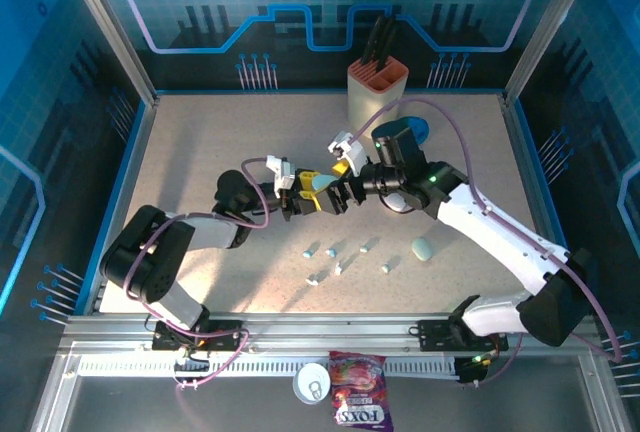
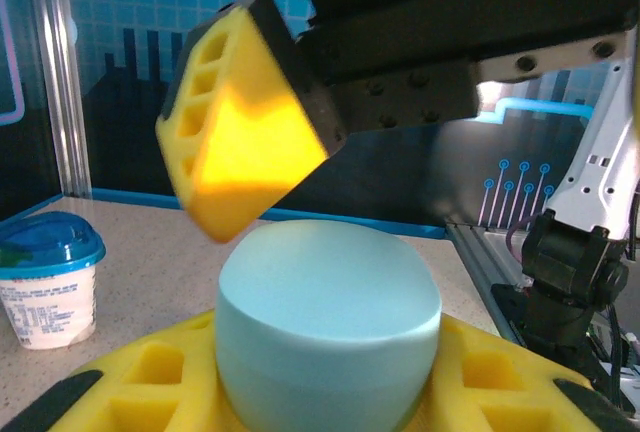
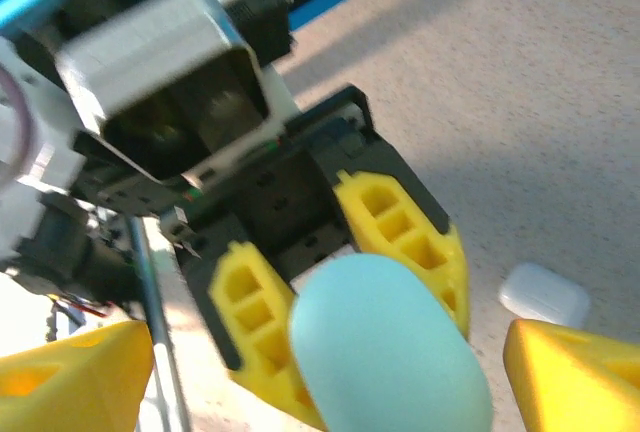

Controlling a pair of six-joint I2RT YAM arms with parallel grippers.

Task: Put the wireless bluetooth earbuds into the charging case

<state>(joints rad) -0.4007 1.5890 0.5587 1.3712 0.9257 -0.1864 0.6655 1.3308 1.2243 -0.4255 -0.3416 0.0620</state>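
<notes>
A pale blue pebble-shaped charging case (image 1: 322,184) is held above the table by my left gripper (image 1: 308,195), whose yellow fingers (image 3: 405,227) are shut on its sides. In the left wrist view the case (image 2: 330,312) sits between those fingers with its lid closed. My right gripper (image 1: 340,182) faces it from the right, open, one yellow finger (image 2: 240,132) above the case and its tips either side of it, not touching. Several tiny white and pale blue earbuds (image 1: 333,249) lie scattered on the table below.
A second blue case (image 1: 423,249) lies right of the earbuds, and a white case (image 3: 543,292) lies on the table under the right arm. A knife block (image 1: 377,87) and a blue-lidded cup (image 2: 45,277) stand at the back. A can (image 1: 312,382) and a snack bag (image 1: 360,407) lie beyond the front rail.
</notes>
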